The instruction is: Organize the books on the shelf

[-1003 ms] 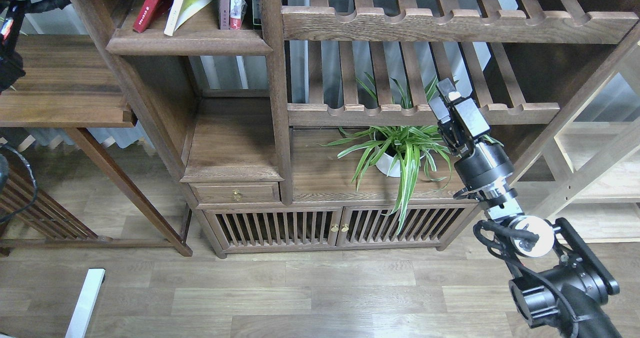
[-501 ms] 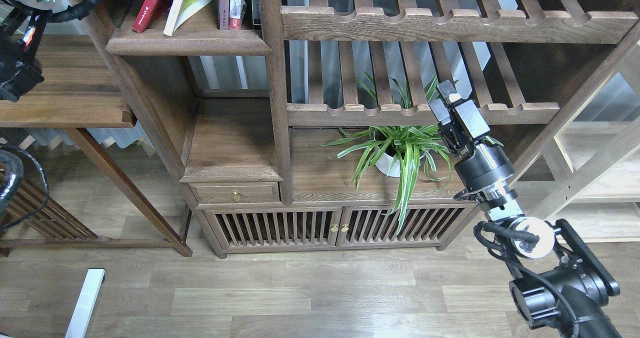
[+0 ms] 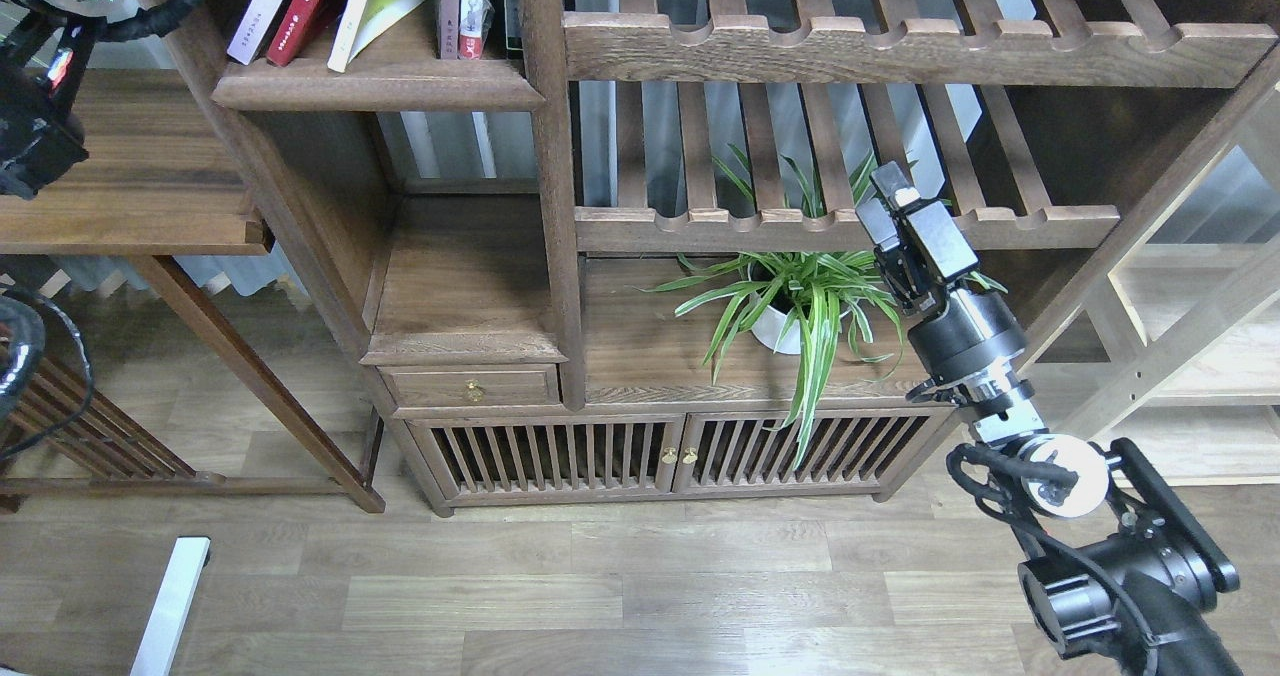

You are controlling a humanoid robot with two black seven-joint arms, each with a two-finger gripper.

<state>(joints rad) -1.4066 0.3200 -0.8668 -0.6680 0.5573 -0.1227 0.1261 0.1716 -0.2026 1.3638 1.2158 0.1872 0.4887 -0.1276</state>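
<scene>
The solid dark brown wooden shelf board point(image 3: 380, 84) with a thick rounded front edge sits at the upper left of the bookcase, just left of the bookcase's thick vertical post point(image 3: 548, 156). On this board several books stand. Farthest left from the post a pale white-covered paperback point(image 3: 262, 11) leans to the right, its top cut off by the picture's edge. Touching it on the post side is a red paperback point(image 3: 303, 11) with the same lean. Next toward the post a book with a yellow-green cover and cream page edges point(image 3: 378, 6) tilts the same way, its cover splaying open a little. Just beside the post two more volumes, one dull brown and one with a red and white spine point(image 3: 462, 6), stand upright.

The robot's right gripper point(image 3: 889, 196), black with pale pads, hovers well to the right of the post, in front of the lower slatted rack with a scalloped front rail point(image 3: 840, 224) and just above the long striped leaves of a green spider plant in a white pot point(image 3: 795, 306). Its fingers appear slightly parted and hold nothing.

The left arm's dark bulk point(image 3: 40, 106) shows at the far left edge, well apart from the post; its gripper's fingers cannot be made out, so I cannot tell their state.
</scene>
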